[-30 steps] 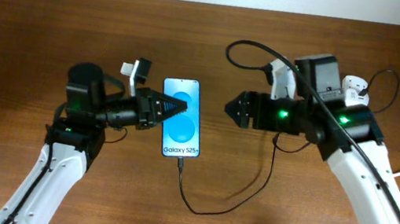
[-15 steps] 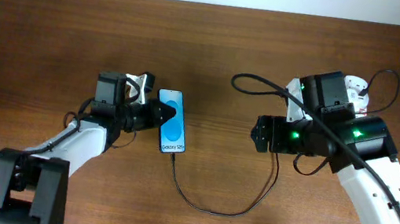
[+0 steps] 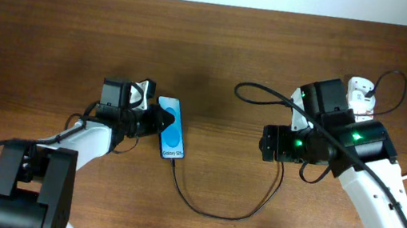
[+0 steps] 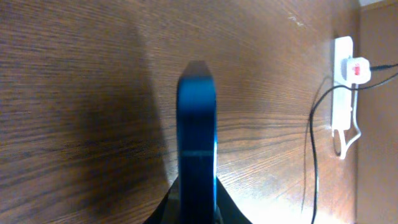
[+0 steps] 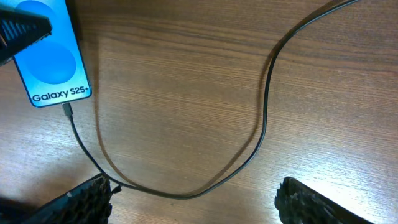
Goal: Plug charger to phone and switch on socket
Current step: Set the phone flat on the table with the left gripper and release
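Overhead: left tool (image 3: 160,120) pinches phone (image 3: 173,138) left of centre. Right wrist shows charger (image 5: 265,118) tip seated in its bottom edge, so plugging looks done. Right tool (image 3: 266,142) spread, empty. Remaining: switch on socket (image 4: 342,50), far right of bench (image 3: 36,40)

Showing brown wood grain across the worktop (image 5: 174,93), smooth with a soft sheen. Gleaming glossy and glass-like on the phone (image 5: 56,68) screen. Looking matt black and rubbery along the charger (image 5: 265,118) right of the phone, and smooth white plastic on the socket (image 4: 342,99).
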You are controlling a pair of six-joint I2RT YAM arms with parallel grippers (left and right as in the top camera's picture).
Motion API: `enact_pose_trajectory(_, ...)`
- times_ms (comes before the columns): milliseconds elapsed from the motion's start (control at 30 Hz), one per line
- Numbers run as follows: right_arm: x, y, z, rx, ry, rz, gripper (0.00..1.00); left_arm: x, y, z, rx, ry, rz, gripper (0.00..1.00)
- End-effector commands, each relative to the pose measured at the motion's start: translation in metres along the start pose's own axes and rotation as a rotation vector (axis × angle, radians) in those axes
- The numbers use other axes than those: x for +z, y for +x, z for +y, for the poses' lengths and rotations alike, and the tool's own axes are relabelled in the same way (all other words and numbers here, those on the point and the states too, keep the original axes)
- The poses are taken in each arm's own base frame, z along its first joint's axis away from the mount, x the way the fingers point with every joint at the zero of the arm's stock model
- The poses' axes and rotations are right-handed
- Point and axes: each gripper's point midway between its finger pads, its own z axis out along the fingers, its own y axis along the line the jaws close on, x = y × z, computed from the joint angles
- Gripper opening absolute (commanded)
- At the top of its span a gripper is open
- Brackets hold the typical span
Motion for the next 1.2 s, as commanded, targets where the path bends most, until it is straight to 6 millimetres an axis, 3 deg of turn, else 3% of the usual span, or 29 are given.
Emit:
enact_pose_trajectory(0,-0.001,0.001,-0.004,0.0,0.013,-0.006,0.87,0.001,-0.002,0.006,0.013,-0.034,-0.006,0.12)
enact_pose_trajectory(233,-0.001,0.001,-0.004,0.001,0.013,-0.006,0.87,0.0,0.002,0.019,-0.009,-0.104,-0.004,0.15)
enact_pose_trajectory(567,-0.001,0.001,-0.004,0.0,0.013,-0.007,0.87,-0.001,0.003,0.022,-0.015,-0.116,0.001,0.27)
enact_pose_trajectory(667,-0.001,0.001,-0.004,0.001,0.013,-0.006,0.87,-0.003,0.01,0.037,-0.043,-0.197,0.016,0.33)
enact_pose_trajectory(1167,-0.001,0.003,-0.004,0.002,0.015,0.002,0.87,-0.006,0.011,0.049,-0.052,-0.261,0.009,0.36)
